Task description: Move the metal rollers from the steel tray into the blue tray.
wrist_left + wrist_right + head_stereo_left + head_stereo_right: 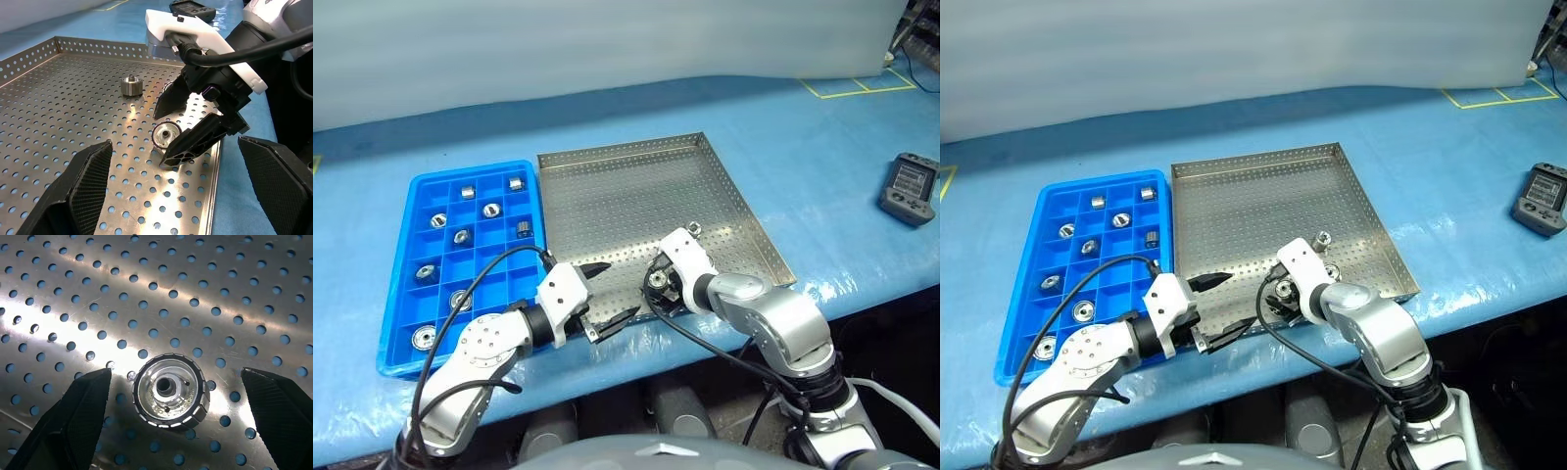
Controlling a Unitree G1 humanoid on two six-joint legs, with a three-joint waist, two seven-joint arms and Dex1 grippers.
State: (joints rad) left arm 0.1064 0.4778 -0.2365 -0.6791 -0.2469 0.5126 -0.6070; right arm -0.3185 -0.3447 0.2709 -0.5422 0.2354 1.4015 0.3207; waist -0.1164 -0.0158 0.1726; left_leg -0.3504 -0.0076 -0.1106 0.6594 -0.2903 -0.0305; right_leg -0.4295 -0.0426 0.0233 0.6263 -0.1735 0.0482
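The steel tray (636, 186) lies mid-table with the blue tray (403, 294) against its left side. Several metal rollers (462, 236) sit in the blue tray's compartments. My right gripper (176, 373) points down at the steel tray's near edge, open, its fingers (73, 416) on either side of one roller (171, 390) with gaps showing. Another roller (131, 86) stands further back, and a third (1331, 270) lies near the right rim. My left gripper (619, 291) hovers open and empty over the steel tray's near left corner, aimed at the right gripper.
A grey handheld controller (909, 188) lies at the far right of the blue-covered table (822, 147). Yellow tape lines (857, 88) mark the back right. The table's front edge runs just below the trays.
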